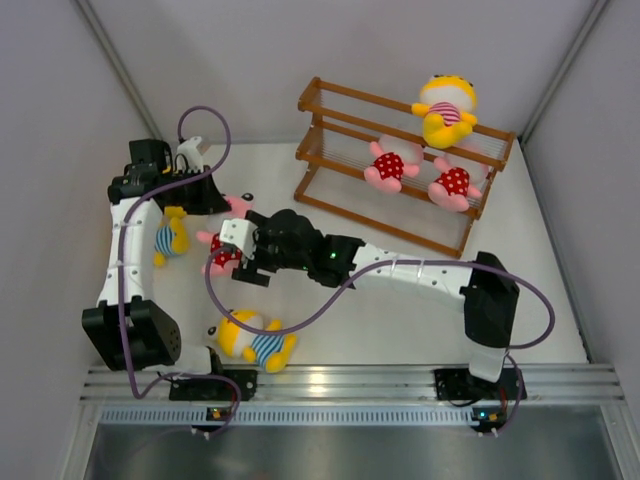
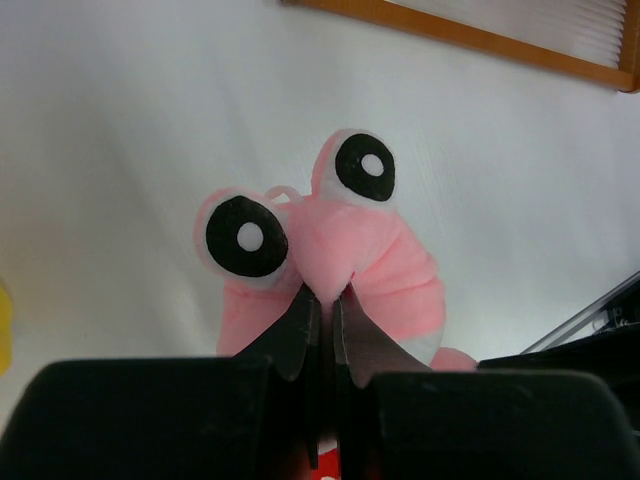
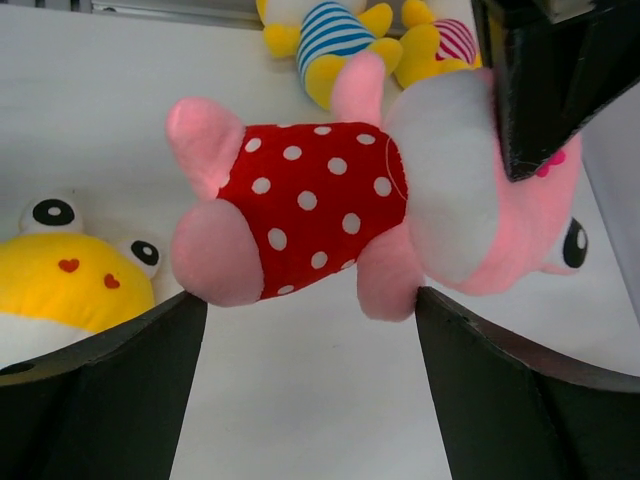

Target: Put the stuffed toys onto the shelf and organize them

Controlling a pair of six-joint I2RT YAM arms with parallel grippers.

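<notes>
Your left pincer [image 2: 322, 296] was clamped tight on the snout of the pink doll [image 3: 320, 200], likely steadying it in the air so your right pincer [image 3: 310, 305], spread wide and holding nothing, could straddle its dotted body; the shelf [image 1: 400, 230] stood well apart.

- Overhead: from above and behind the arm bases [image 1: 470, 385] we look steeply down on the whole table [image 1: 400, 330], bases along the bottom edge, shelf [image 1: 385, 224] at upper right.
- Left wrist: we look slantwise down at the table, very near the face of a pink doll [image 2: 330, 250] at centre; a shelf rail crosses the top right corner.
- Right wrist: we look down from close range on the same doll's body, stretched across mid-frame.
- All three views share that doll, left of centre overhead.
</notes>
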